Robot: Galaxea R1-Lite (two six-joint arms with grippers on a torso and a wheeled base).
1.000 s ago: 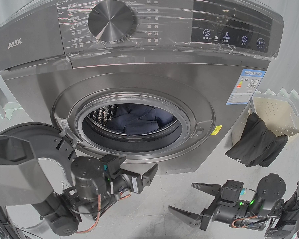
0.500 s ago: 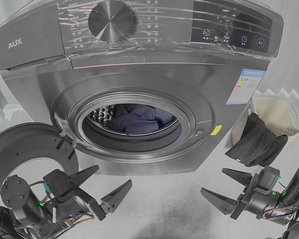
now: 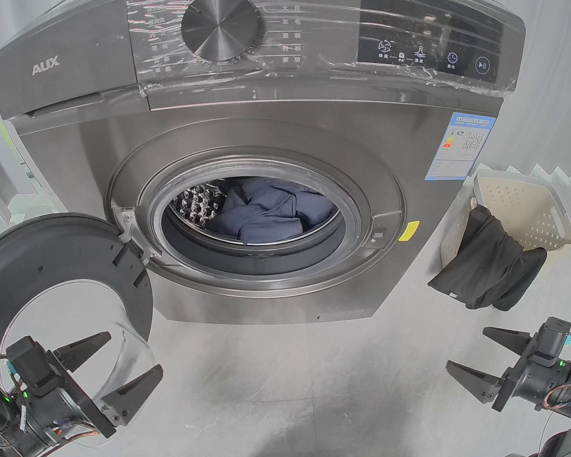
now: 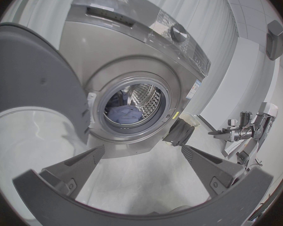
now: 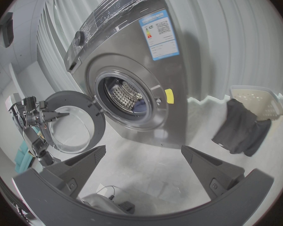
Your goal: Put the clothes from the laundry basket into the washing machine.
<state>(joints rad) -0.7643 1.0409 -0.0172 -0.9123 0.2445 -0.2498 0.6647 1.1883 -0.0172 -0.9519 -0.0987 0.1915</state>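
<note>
The silver washing machine stands with its round door swung open to the left. A blue garment lies inside the drum. Right of the machine, a cream laundry basket holds a black garment that drapes over its rim to the floor. My left gripper hangs open and empty low at the left, in front of the door. Low at the right, my right gripper is open and empty, below the black garment.
Pale floor lies bare between the two arms and the machine front. White curtains hang behind the machine and the basket. The open door juts out over the floor on the left.
Both arms have drawn back and outward, the left to the lower left, the right to the lower right. The camera has shifted, so the machine sits a little higher and smaller.
</note>
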